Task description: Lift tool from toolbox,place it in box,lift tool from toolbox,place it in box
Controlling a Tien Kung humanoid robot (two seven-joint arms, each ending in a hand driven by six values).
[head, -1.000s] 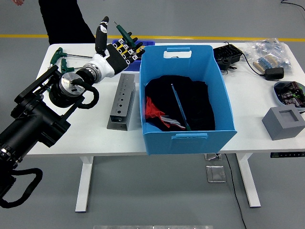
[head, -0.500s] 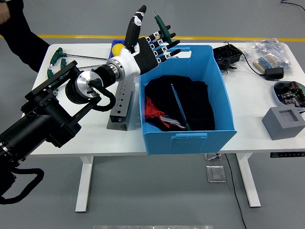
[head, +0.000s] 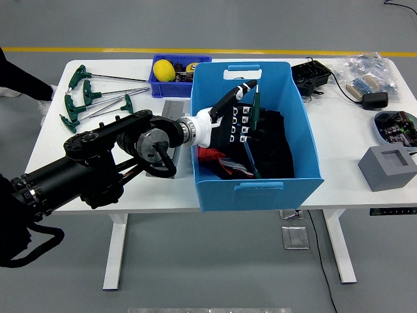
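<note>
My left hand (head: 240,119) is inside the large blue box (head: 260,193), low over the black cloth (head: 277,150) that lies in it. Its fingers are curled on a green-handled tool (head: 257,104), which stands nearly upright in the hand. A long thin blue tool (head: 247,153) lies on the cloth. The small blue toolbox (head: 171,85) sits at the table's back, left of the big box, with a yellow object (head: 163,68) in it. No right arm shows.
Several green T-handle keys (head: 88,99) lie at the back left. A grey metal block (head: 171,108) lies partly hidden behind my forearm. To the right are a black charger (head: 310,75), a parts bag (head: 366,70), a dish (head: 395,125) and a grey block (head: 388,168). A person's arm (head: 23,83) shows at the left edge.
My left hand carried the green-handled tool from the toolbox up and right, then down into the blue box. The person moved off to the left.
</note>
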